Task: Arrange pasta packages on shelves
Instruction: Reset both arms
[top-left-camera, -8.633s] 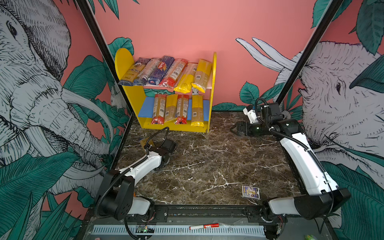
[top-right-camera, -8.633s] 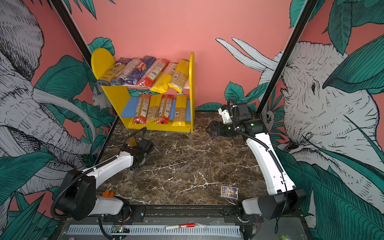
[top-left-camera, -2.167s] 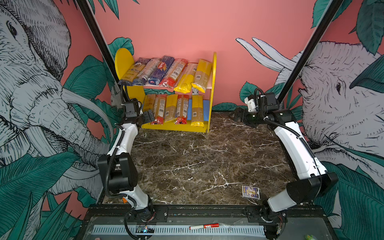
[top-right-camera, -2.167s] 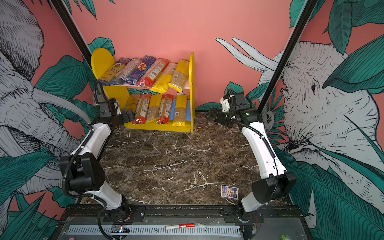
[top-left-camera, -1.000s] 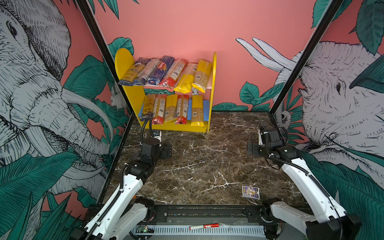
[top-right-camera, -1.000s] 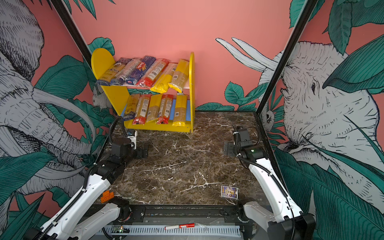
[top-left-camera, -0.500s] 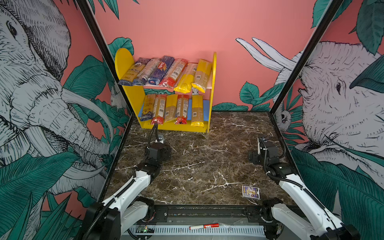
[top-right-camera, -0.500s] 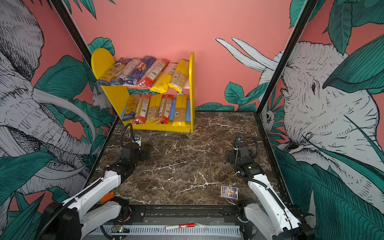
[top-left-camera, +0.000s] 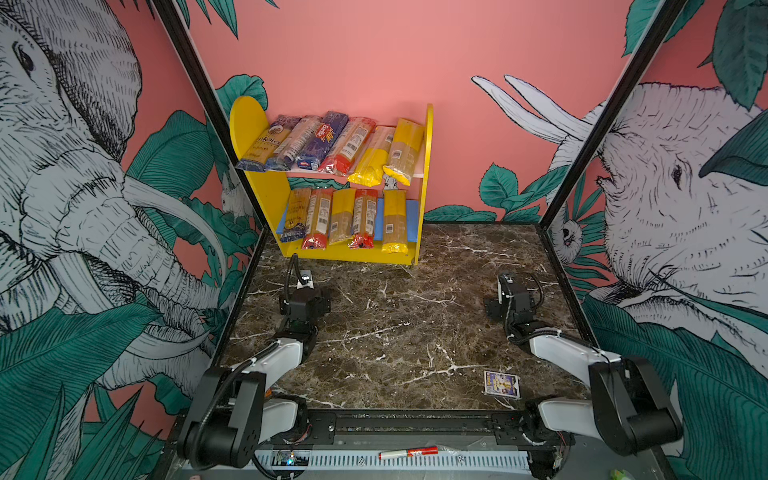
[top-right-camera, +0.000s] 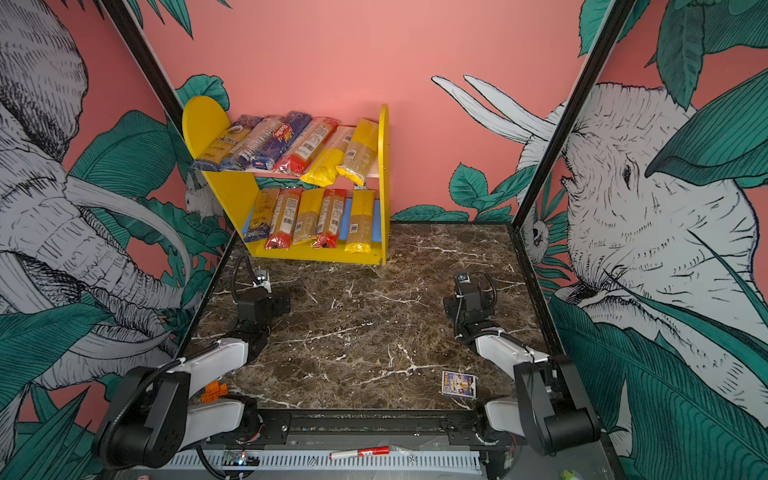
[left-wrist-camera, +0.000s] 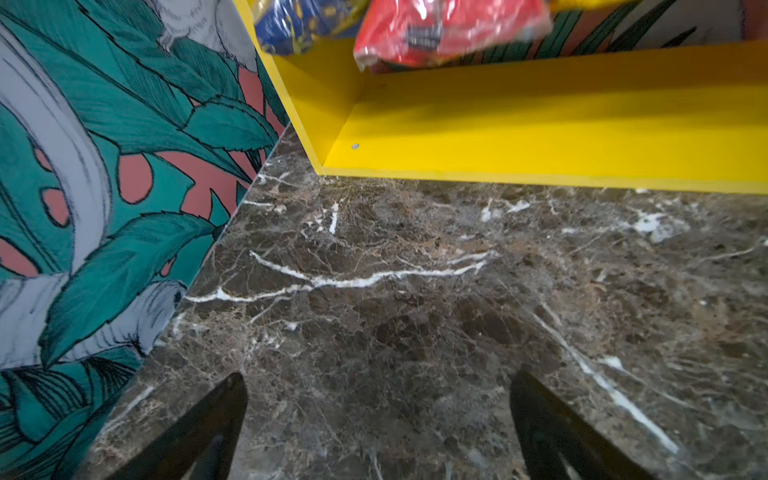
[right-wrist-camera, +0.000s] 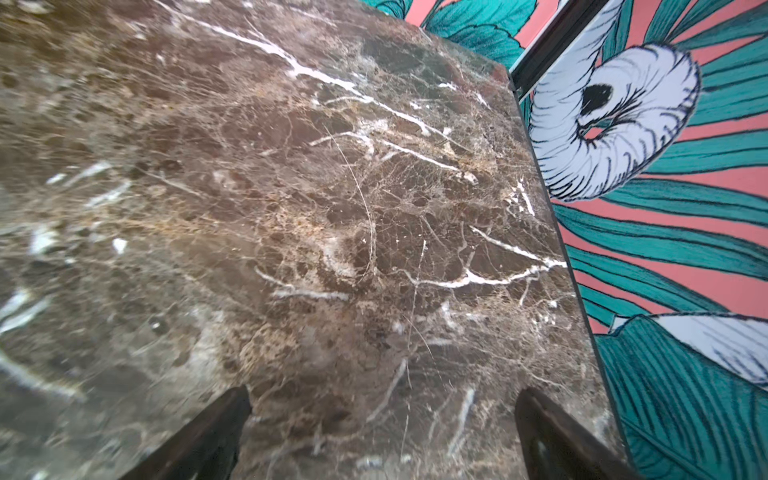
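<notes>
Bright, even light from overhead fills both top views. The marble desk (top-left-camera: 395, 332) carries only faint, soft shadows, and the plastic of the pasta packages (top-left-camera: 320, 141) on the shelves (top-left-camera: 247, 124) glints a little; the lower board sits slightly shaded. In the right wrist view the desk is smeared by blur and pale sheen. The left wrist view is crisper, but its packages are soft.

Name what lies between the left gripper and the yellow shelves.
Nothing: only bare marble tabletop separates the left gripper from the shelves, as the left wrist view shows.
</notes>
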